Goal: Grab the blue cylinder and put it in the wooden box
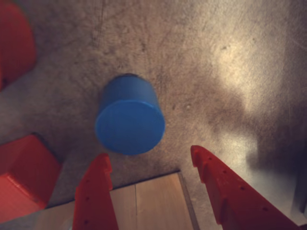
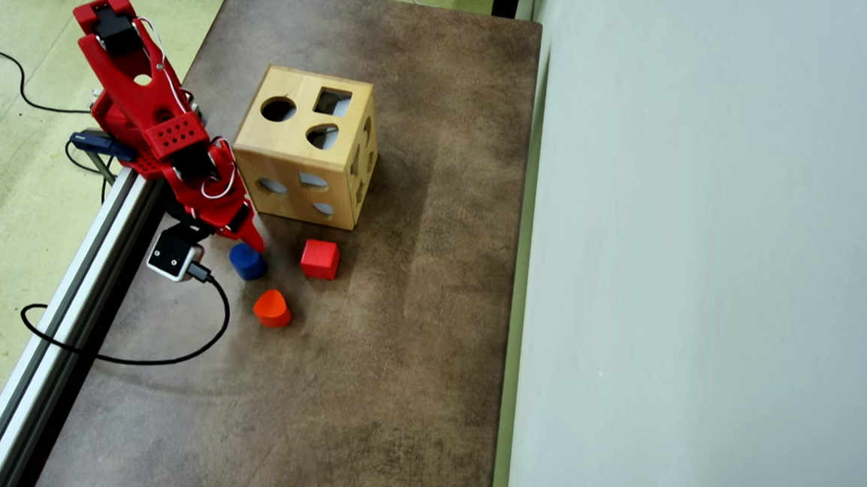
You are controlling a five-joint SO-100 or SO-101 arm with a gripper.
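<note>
The blue cylinder (image 1: 129, 115) stands upright on the brown table, just beyond my fingertips in the wrist view and not between them. My red gripper (image 1: 148, 152) is open, its two fingers spread wide with nothing held. In the overhead view the gripper (image 2: 249, 236) hangs right above the blue cylinder (image 2: 247, 261), on the side facing the wooden box (image 2: 307, 146). The box is a light-wood cube with shaped holes; one corner of its face (image 1: 153, 201) shows between my fingers.
A red cube (image 2: 320, 259) sits right of the cylinder, close to the box, and shows at the wrist view's lower left (image 1: 24, 177). An orange rounded block (image 2: 272, 307) lies below the cylinder. A metal rail (image 2: 68, 296) and black cable (image 2: 184, 349) run along the table's left edge.
</note>
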